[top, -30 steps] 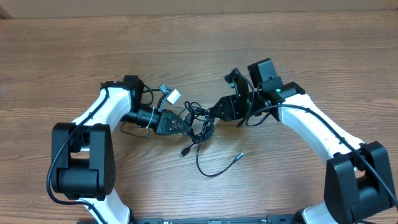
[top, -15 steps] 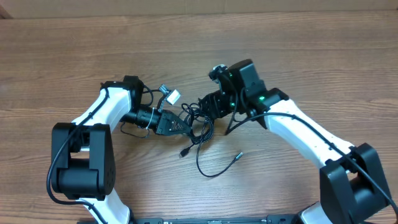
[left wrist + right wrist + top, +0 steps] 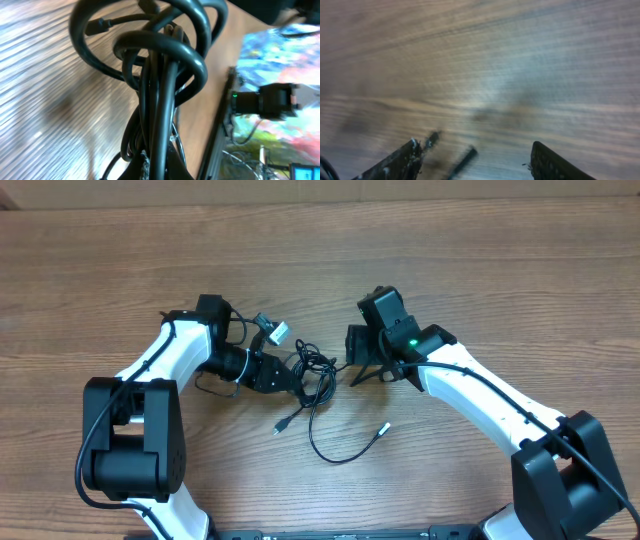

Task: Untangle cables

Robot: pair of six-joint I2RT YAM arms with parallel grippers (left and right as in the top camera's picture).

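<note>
Pinching the cables (image 3: 316,366) in the left gripper (image 3: 287,378), with its jaws pressed together on the knotted bundle. The bundle is filling the left wrist view. The tangle is held above the desk (image 3: 480,250) between the two arms, right at the left gripper's tip. One strand is looping out toward the near edge and ending in a silvery tip (image 3: 382,429). Another plug end (image 3: 281,426) is resting well apart from it. The right gripper (image 3: 474,150) is hovering spread wide, holding nothing, near the tangle on the side opposite the left gripper.
</note>
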